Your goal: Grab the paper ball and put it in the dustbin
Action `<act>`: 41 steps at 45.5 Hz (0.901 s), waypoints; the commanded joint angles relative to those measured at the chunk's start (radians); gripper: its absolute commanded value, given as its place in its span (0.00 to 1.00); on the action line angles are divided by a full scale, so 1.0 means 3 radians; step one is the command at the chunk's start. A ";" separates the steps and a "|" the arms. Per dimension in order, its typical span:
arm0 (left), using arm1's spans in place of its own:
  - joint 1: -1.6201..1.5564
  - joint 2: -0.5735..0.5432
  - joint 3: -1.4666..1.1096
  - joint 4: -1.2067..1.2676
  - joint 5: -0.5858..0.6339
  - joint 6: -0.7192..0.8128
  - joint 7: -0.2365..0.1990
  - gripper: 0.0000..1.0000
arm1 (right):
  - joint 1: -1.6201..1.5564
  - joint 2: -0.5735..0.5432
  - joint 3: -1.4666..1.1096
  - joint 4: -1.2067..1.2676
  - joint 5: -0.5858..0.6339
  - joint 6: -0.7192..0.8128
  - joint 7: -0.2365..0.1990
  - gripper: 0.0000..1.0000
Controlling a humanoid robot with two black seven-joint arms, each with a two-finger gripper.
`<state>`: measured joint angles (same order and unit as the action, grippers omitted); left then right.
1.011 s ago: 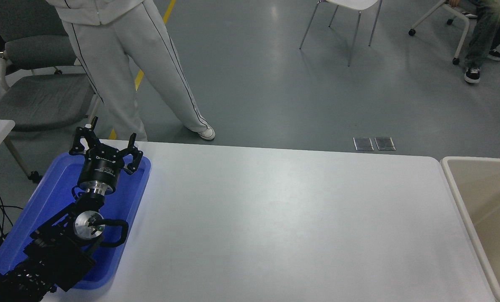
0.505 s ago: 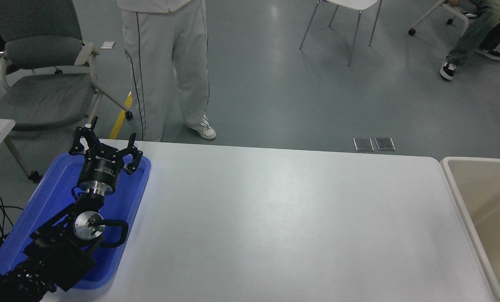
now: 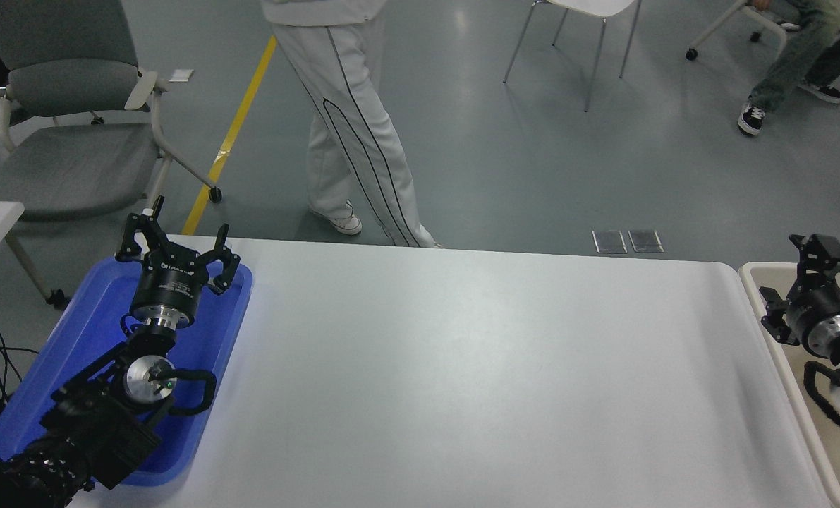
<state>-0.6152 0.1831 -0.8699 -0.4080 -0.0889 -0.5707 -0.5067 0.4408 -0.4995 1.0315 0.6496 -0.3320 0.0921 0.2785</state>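
The dustbin (image 3: pixel 765 279), cream-beige, sits at the right edge of the frame against the white counter (image 3: pixel 476 367). Above it hangs the right gripper (image 3: pixel 800 271), fingers spread and holding nothing. The paper ball is not visible anywhere. At the lower left, the left gripper (image 3: pixel 176 243) hangs parked over a blue tray (image 3: pixel 222 331), fingers also released. A person in pale trousers (image 3: pixel 352 120) stands beyond the counter's far side.

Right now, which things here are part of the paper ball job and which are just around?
Job:
dustbin
right gripper, above the dustbin
paper ball: not visible

Just around:
blue tray
left gripper, parked over the tray
grey chair
walking person
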 commanded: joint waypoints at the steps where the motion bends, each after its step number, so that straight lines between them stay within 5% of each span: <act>1: 0.0000 -0.0002 0.0000 0.0000 0.0000 0.0000 0.0002 1.00 | -0.0145 0.0320 0.0438 0.0136 0.0053 0.0373 0.0436 1.00; 14: 0.0000 -0.0002 0.0001 0.0000 0.0000 0.0000 0.0002 1.00 | -0.0145 0.0816 0.0427 0.0197 -0.0008 0.0394 0.0513 1.00; 27: 0.0000 -0.0002 0.0001 0.0000 0.0000 0.0000 0.0002 1.00 | -0.0252 0.0923 0.0438 0.0417 -0.0049 0.0266 0.0662 1.00; 41: 0.0000 0.0003 0.0001 0.0000 0.0000 0.0000 0.0002 1.00 | -0.0216 0.0944 0.0387 0.0422 -0.0049 0.0061 0.0662 1.00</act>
<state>-0.6151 0.1830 -0.8697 -0.4080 -0.0890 -0.5711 -0.5063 0.3752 -0.2264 1.1537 0.7690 -0.3455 0.1346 0.4667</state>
